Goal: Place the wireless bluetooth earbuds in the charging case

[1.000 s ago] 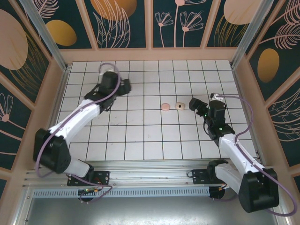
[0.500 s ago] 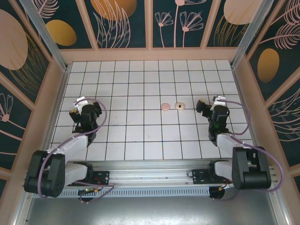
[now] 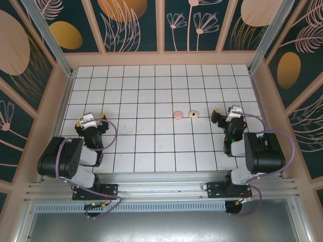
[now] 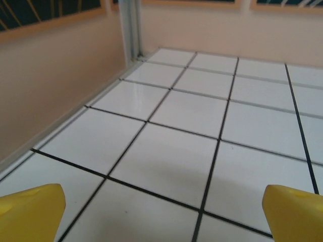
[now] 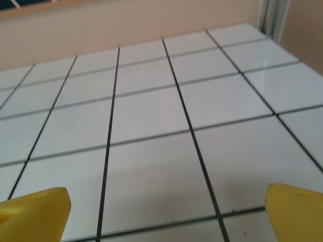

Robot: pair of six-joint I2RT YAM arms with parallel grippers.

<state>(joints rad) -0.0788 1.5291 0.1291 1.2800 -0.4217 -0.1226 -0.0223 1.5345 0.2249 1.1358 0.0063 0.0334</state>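
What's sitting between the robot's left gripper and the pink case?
Nothing. In the top view, the white tiles between the left gripper and the charging case are bare.

Charging case (image 3: pixel 177 115) on table (image 3: pixel 151 91) ctr; 2nd small obj (image 3: pixel 192 114) just R.

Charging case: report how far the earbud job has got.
Done: nothing I can confirm. The charging case lies mid-table, with a paler piece, possibly an earbud, just beside it and outside it. In hand: nothing; the left end effector and the right end effector are open and empty, both well away from the case. Left: probably the insertion itself.
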